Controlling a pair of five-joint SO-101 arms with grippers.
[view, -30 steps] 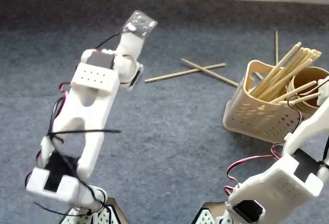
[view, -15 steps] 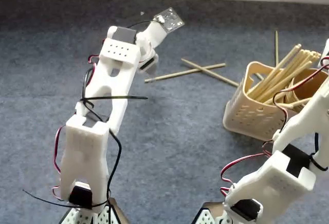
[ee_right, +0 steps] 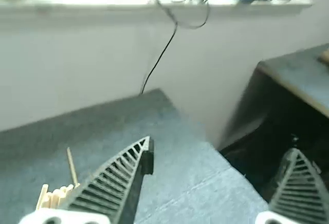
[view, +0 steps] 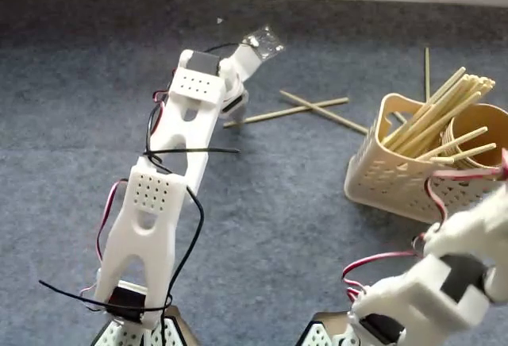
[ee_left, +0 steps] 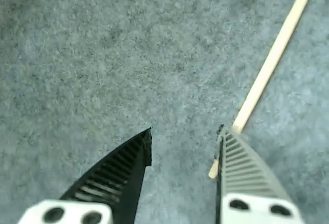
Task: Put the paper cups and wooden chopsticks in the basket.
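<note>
Targeting: the loose chopstick point(ee_left: 267, 64) nearest the left pincer point(ee_left: 185, 130), one of a crossed pair lying flat on the grey worktop point(view: 262, 203).
Left pincer: released, jaws spread, nothing between them, tips low over the worktop.
Key relation: the chopstick's near end lies just beside the pale finger point(ee_left: 239, 167), at its inner side, barely inside the gap. The dark finger point(ee_left: 126, 165) hangs over bare worktop.
Long axis: it slants away from the pale finger, more along the pincer's reach than across its opening.
Judgement: closing here would likely catch nothing, or only the very tip. A sideways shift toward the stick, and probably some wrist turn, looks needed so the jaws straddle it.
Second chopstick point(view: 325, 113): crosses the first farther along — worth gripping clear of that crossing.
Nearer arm: the left, extended to the pair; the right sits back beside the basket point(view: 389, 179).
Right pincer point(ee_right: 221, 147): released, spread wide, empty, raised and facing a wall point(ee_right: 103, 64).
Basket: well apart from the crossed pair, on the right arm's side, holding a bundle of chopsticks point(view: 432, 116) and the paper cups point(view: 486, 113).
Stray chopstick point(view: 426, 64): on the worktop just beyond the basket.
</note>
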